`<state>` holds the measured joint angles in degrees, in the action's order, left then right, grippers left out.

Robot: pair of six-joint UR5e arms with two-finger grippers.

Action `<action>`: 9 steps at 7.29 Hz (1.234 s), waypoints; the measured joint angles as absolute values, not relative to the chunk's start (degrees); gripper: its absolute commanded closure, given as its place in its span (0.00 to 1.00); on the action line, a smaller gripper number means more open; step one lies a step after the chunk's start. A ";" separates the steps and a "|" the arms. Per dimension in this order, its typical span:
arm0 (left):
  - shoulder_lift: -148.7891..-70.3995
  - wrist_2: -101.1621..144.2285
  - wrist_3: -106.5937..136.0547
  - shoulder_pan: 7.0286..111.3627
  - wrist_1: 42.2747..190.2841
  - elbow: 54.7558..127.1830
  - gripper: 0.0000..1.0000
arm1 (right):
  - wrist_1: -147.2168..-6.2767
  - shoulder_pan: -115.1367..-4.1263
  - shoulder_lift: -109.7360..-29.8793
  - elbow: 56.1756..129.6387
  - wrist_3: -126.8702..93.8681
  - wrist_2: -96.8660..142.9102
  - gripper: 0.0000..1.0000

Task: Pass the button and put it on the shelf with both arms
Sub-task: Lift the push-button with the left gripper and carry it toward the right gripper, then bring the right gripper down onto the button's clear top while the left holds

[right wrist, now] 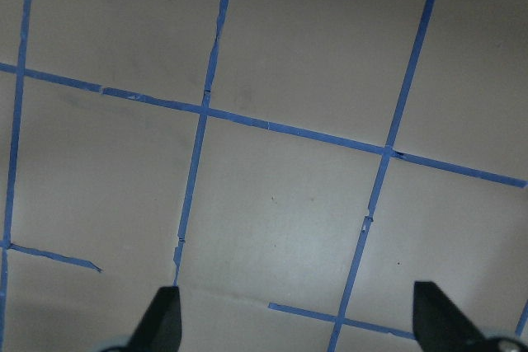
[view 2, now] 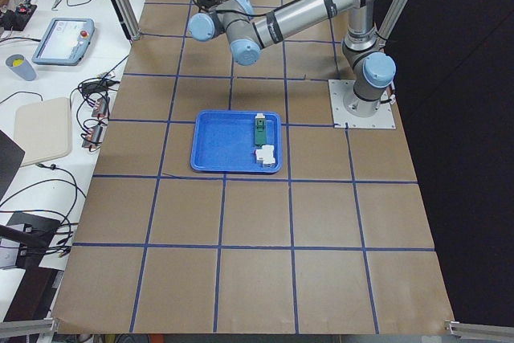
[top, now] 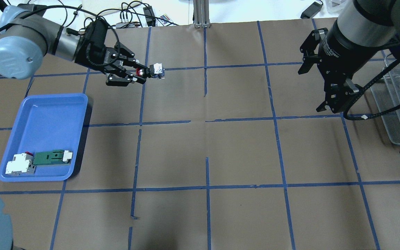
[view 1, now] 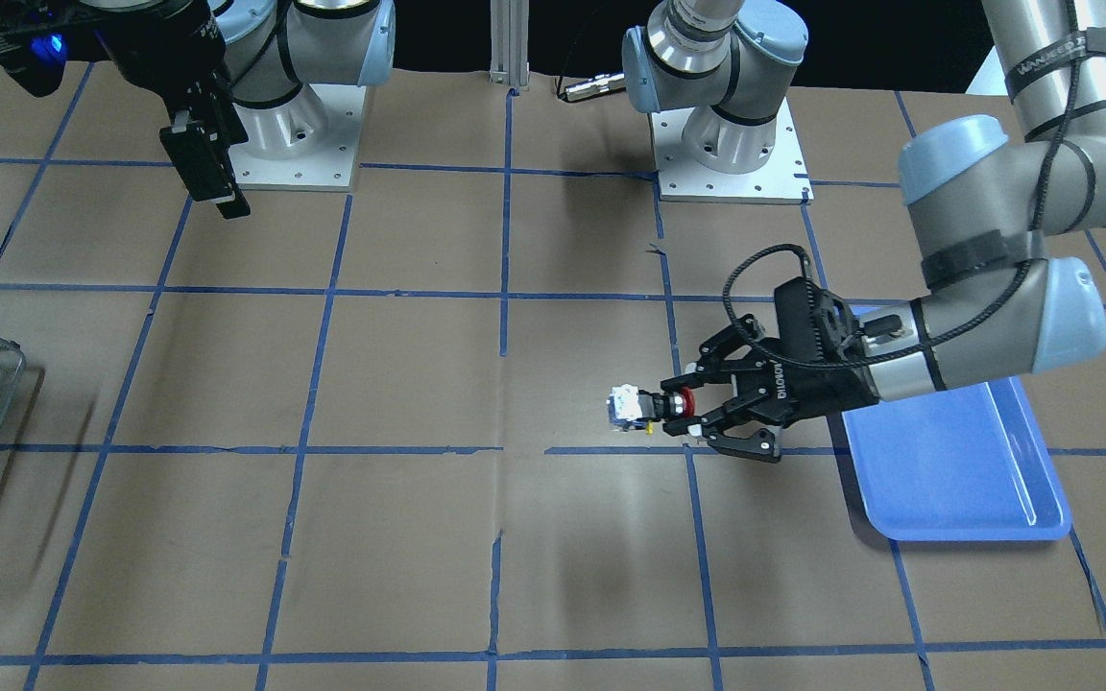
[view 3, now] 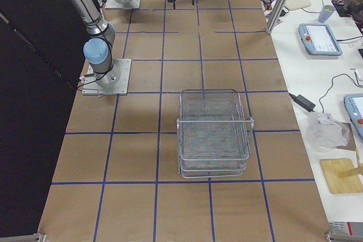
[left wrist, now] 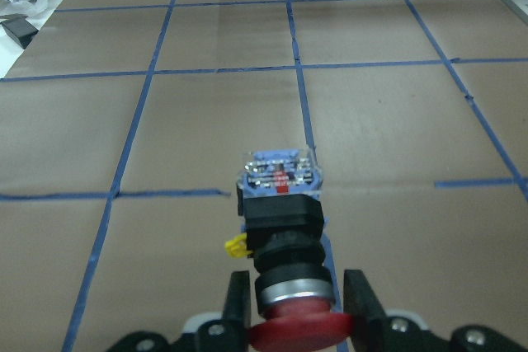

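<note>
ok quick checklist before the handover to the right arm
1. Left gripper shut on the button, by its red cap: ok.
2. Button's blue-and-white block juts free beyond the grip: ok.
3. Right gripper open and empty: ok.
4. Right gripper near the button: not ok, far off, over by the shelf.
5. Grip tight enough for the pass: cannot tell.
6. Shelf's top tray free: ok.

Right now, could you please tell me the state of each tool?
Left tool: closed on the red push-button switch.
Right tool: open, holding nothing.
</note>
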<state>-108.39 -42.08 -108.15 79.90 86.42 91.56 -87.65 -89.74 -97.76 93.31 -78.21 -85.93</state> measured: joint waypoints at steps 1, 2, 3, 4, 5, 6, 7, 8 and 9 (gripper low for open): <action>-108.08 -42.08 -100.19 84.10 82.64 90.57 1.00 | -87.47 -89.74 -96.14 91.79 -80.23 -84.57 0.00; -107.72 -42.18 -93.41 87.99 78.56 90.18 1.00 | -87.30 -89.76 -93.87 89.57 -81.18 -84.01 0.00; -107.36 -42.29 -88.74 91.11 75.05 90.13 1.00 | -86.90 -89.85 -91.32 87.14 -81.60 -83.91 0.00; -106.95 -42.31 -85.23 93.30 72.27 90.24 1.00 | -86.37 -89.97 -89.35 84.96 -81.98 -83.90 0.00; -106.39 -42.28 -82.96 94.66 70.56 90.45 1.00 | -85.97 -90.27 -88.16 83.55 -83.69 -83.63 0.00; -105.74 -42.18 -81.73 95.51 69.81 90.73 1.00 | -85.80 -90.67 -87.45 82.93 -86.22 -83.15 0.00; -105.08 -42.04 -80.75 95.99 69.56 90.74 1.00 | -85.93 -91.02 -86.72 82.64 -87.73 -82.80 0.00; -104.35 -41.92 -79.86 96.67 69.45 90.58 1.00 | -86.52 -91.45 -85.80 82.33 -88.86 -82.21 0.00; -103.73 -41.91 -79.44 97.55 69.28 90.50 1.00 | -87.60 -92.13 -84.69 81.98 -90.35 -81.64 0.00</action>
